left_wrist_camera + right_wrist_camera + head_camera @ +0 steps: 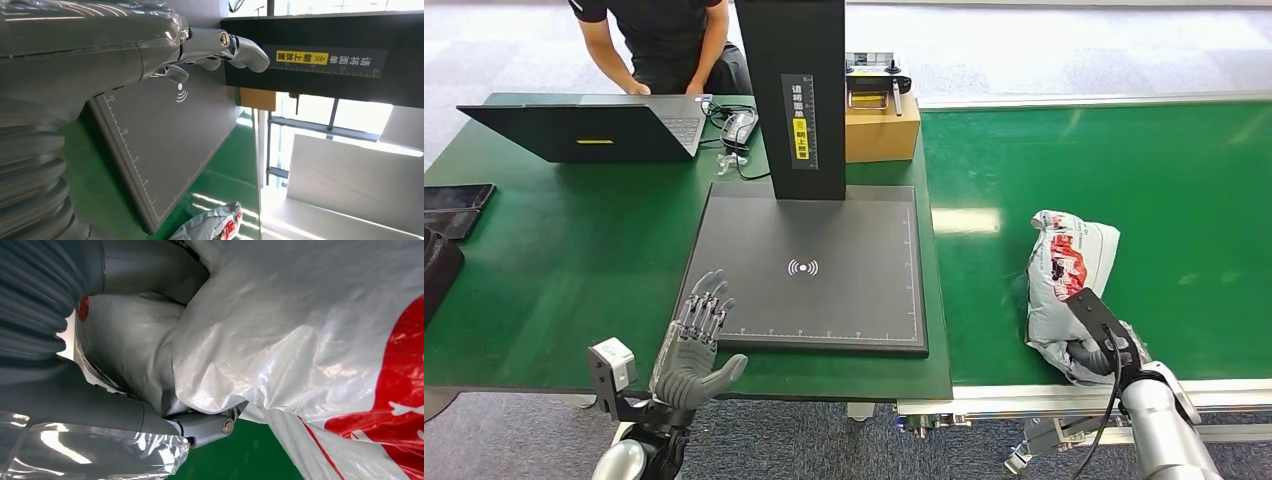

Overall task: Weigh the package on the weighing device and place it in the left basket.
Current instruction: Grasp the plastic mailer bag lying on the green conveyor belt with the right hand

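Fingers of the right hand (1096, 352) grasp the grey plastic package (1064, 280) (red print) on the green conveyor belt (1184, 200), while left hand (696, 345) fingers spread empty, tips over the weighing platform (824, 270) edge.

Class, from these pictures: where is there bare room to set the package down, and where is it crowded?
The black scale plate is bare between its post and front edge. The green belt beyond the package is bare too. It is crowded behind the plate: laptop, cables, cardboard box.
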You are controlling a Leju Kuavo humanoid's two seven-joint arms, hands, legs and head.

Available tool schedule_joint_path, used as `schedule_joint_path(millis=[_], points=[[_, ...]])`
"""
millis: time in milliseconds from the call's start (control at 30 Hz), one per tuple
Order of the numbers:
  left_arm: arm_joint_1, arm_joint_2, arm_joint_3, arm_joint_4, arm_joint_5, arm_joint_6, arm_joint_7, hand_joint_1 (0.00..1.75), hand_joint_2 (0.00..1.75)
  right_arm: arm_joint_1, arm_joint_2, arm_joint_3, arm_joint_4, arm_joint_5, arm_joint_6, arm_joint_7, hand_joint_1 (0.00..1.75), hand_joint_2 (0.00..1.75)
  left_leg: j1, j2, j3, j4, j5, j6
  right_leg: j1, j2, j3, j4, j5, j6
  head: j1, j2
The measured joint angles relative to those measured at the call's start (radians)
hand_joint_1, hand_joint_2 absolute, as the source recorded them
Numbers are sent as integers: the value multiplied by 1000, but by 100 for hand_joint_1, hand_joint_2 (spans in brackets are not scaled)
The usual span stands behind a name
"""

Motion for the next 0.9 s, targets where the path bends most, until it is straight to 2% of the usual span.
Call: schedule_joint_path(millis=[333,500,633,900], points=[[5,1,-3,0,9,14,1,0,175,1,-1,27,-1,-8,-22,-3,175,175,1,1,1,0,0,0,1,1,1,0,0,0,0,0],[19,1,-5,-9,16,24,4,0,175,29,8,51,-47,31,-183,-31,175,175,0,0,0,0,0,0,0,0,1,0,0,0,0,0],[34,1,-5,-26,16,25,5,0,175,86,32,54,-173,89,-334,-71,175,175,-1,-1,-4,0,1,1,-1,-2,-3,0,0,0,0,0],[35,0,-4,-32,8,20,-8,0,175,189,79,57,-463,183,-463,-161,175,175,0,-1,-7,-1,1,0,0,-2,-7,0,0,0,0,0]])
